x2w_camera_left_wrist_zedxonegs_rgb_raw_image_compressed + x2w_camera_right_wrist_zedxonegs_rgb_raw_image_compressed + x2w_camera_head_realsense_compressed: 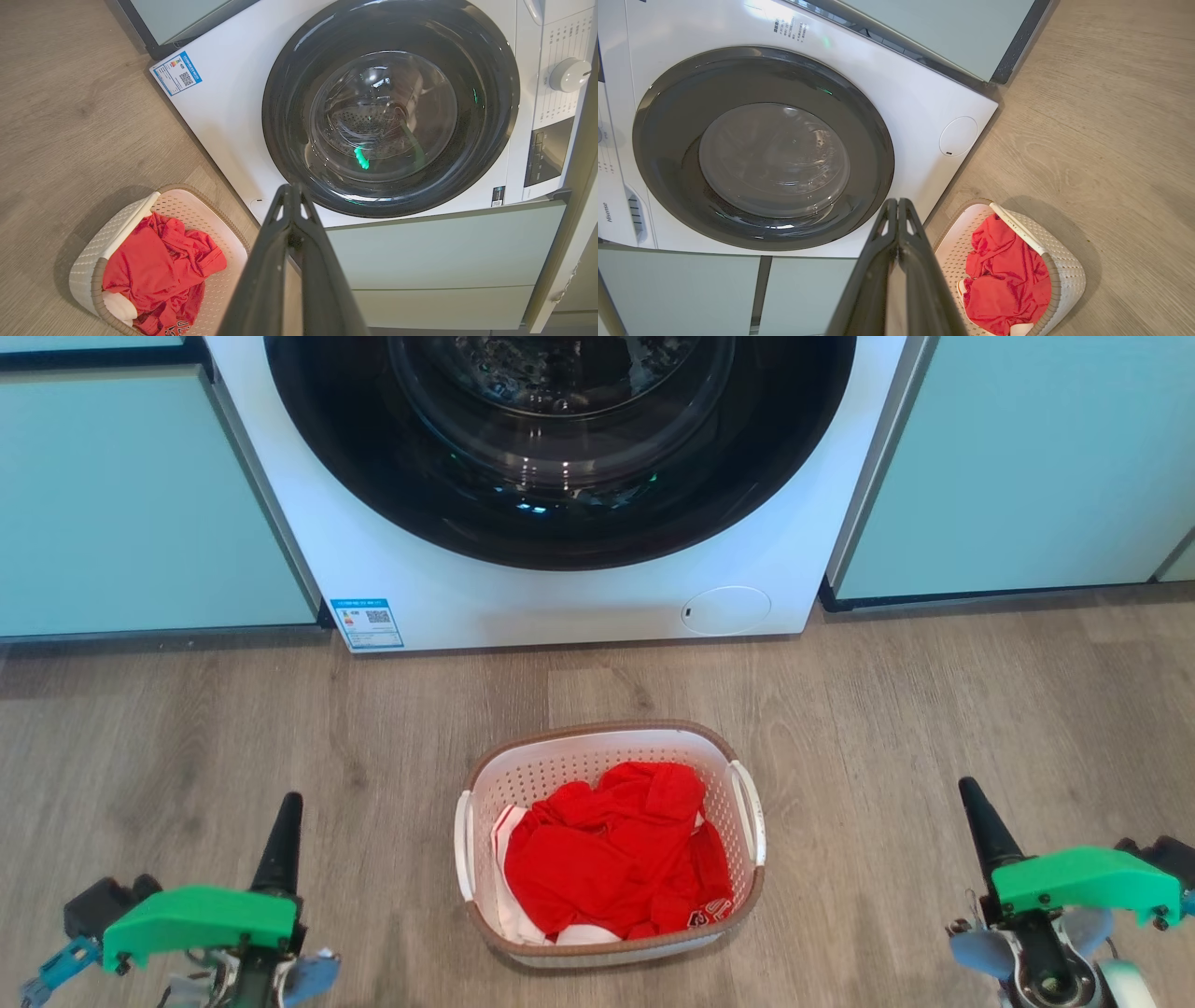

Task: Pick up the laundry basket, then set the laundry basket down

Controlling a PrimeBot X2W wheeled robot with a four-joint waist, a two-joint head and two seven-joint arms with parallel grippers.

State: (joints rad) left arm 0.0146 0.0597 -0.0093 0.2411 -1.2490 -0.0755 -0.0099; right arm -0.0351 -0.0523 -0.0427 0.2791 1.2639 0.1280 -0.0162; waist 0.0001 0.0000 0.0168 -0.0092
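Hisense, running sideways on the control panel of the washing machine. Low on its front corner, a blue energy label with a QR code (its print too small to read). White lettering on the red garment, unreadable.

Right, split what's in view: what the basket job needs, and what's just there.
Job: laundry basket, left hand, right hand, both shut and apart from it.
Just there: washing machine, red clothes inside the basket, pale green cupboards, wooden floor.

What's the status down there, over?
Left gripper, right gripper: shut, empty. White perforated plastic laundry basket, brown rim, on wood-look floor between them, red cloth inside. Nothing in the way.
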